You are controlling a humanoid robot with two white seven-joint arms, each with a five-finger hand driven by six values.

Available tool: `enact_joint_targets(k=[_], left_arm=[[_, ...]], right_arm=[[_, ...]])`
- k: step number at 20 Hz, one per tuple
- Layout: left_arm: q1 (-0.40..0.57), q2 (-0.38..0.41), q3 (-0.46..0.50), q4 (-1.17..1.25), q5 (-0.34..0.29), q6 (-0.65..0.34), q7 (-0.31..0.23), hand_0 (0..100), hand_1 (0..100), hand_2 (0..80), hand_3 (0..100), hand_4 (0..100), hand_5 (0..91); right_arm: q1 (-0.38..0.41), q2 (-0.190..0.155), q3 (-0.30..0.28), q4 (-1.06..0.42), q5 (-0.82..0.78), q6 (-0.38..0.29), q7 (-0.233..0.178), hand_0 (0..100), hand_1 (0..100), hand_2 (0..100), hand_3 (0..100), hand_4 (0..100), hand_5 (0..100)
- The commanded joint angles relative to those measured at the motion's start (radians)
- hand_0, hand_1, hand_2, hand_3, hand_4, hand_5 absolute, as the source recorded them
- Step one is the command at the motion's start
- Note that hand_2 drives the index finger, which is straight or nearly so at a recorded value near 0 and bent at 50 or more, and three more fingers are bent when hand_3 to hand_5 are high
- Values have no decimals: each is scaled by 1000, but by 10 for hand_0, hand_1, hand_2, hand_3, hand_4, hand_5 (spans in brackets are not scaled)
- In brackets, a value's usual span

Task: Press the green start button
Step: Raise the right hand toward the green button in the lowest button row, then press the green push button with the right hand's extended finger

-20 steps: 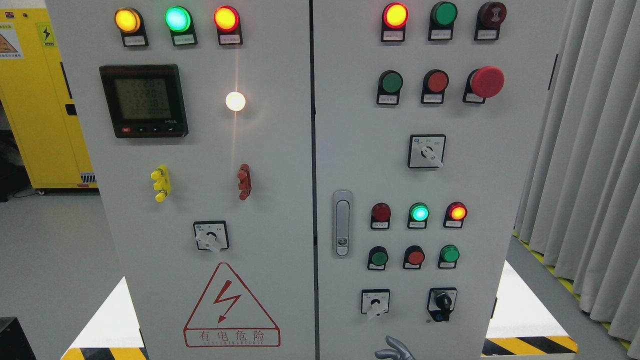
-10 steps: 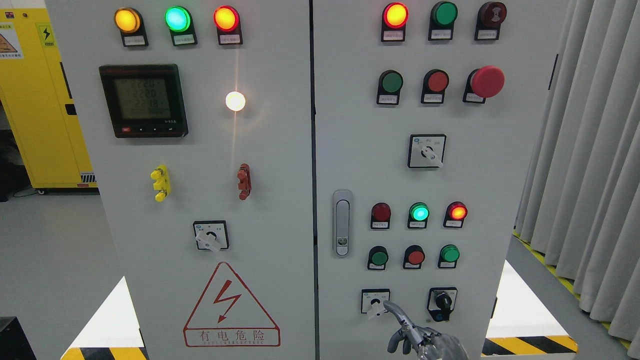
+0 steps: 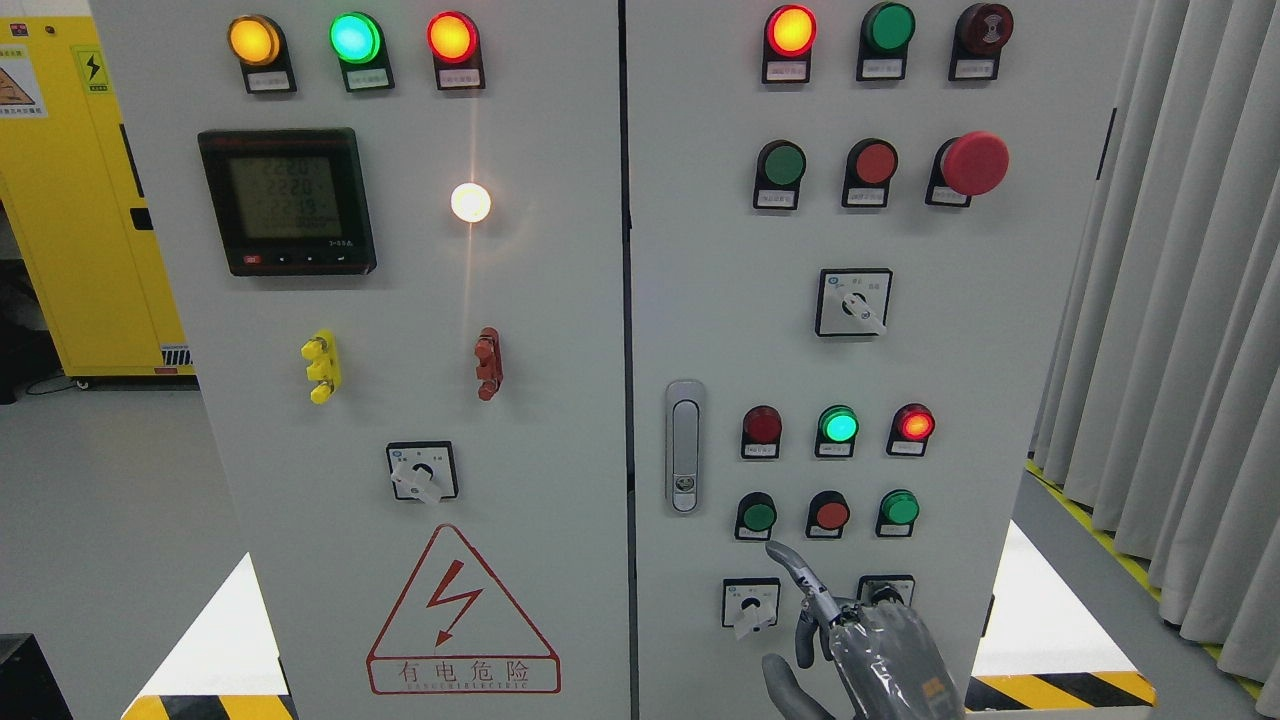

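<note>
The right hand [image 3: 862,640] rises from the bottom edge right of centre, index finger [image 3: 797,572] stretched toward 11 o'clock, the other fingers curled in and holding nothing. The fingertip sits just below the green button [image 3: 758,516] — apart from it, not touching. At the hand's 9 o'clock is a white selector switch [image 3: 751,603]; the black selector [image 3: 885,590] at its 12 o'clock is partly hidden behind the knuckles. Beside the green button at 3 o'clock come a red button [image 3: 830,514] and a second green one [image 3: 899,508]. Above them, three lamps [image 3: 838,426] — the middle glows green. A door latch [image 3: 684,446] stands at 10 o'clock.
</note>
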Motion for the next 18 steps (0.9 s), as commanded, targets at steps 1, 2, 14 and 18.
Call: enact_joint_targets(k=[1, 2, 14, 18], left_arm=[[0, 0, 0, 1, 0, 0, 0, 120, 556, 0, 0, 0, 0], [0, 0, 0, -1, 0, 0, 0, 120, 556, 0, 0, 0, 0], [1, 0, 0, 1, 0, 0, 0, 120, 556, 0, 0, 0, 0], [0, 0, 0, 1, 0, 0, 0, 120, 556, 0, 0, 0, 0]], right_arm=[[-41, 1, 14, 51, 12, 0, 8, 617, 907, 0, 832, 926, 920], [-49, 1, 14, 64, 10, 0, 8, 620, 907, 0, 832, 925, 920], [-86, 1, 27, 143, 4, 2, 8, 687, 904, 0, 827, 920, 909], [-99, 1, 22, 163, -4, 2, 8, 715, 906, 0, 824, 919, 907]])
